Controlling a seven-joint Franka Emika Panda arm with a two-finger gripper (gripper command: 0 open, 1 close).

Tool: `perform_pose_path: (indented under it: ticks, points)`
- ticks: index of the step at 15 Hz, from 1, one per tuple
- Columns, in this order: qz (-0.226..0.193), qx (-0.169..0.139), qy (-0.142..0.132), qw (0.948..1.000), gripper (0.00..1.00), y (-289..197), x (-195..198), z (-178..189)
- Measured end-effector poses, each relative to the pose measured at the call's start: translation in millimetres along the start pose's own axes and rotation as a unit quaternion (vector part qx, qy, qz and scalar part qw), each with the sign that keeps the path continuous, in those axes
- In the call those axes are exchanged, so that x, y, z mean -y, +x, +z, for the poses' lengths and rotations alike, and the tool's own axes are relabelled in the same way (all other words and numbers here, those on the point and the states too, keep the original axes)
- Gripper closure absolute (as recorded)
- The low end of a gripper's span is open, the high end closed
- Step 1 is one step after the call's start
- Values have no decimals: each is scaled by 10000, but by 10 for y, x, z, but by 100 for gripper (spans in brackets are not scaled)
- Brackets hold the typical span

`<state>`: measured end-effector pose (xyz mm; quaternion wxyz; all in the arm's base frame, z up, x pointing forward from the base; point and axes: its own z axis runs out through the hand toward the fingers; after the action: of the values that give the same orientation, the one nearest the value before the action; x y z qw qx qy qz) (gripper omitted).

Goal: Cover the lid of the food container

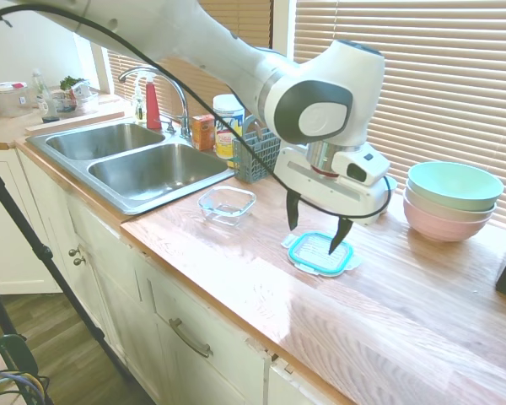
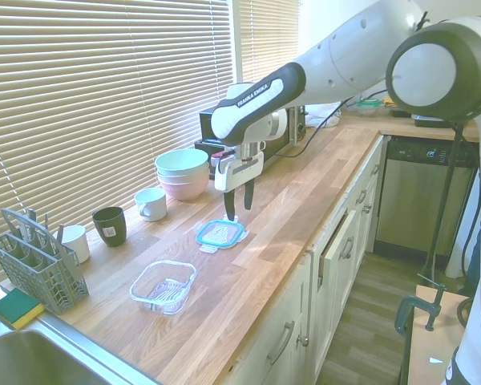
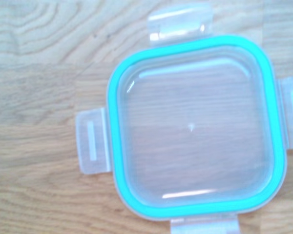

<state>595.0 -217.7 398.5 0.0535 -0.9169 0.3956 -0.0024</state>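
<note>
Two-finger gripper spread wide, empty, poised directly above flat teal-rimmed clear plastic lid on wooden counter. Small clear glass food container lies apart, sinkward of lid. Risk: thin flat lid skidding, fingertips striking counter.

There were three stacked bowls, three mugs, one lid, one glass container, one cutlery basket.
</note>
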Motion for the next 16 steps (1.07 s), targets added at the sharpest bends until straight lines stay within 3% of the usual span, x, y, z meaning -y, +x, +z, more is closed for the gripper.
perform_pose_path:
  ticks: [9,16]
  points:
    - [49,367,78,9993,0,726,-72,245]
    - [330,1012,414,9935,0,980,-272,382]
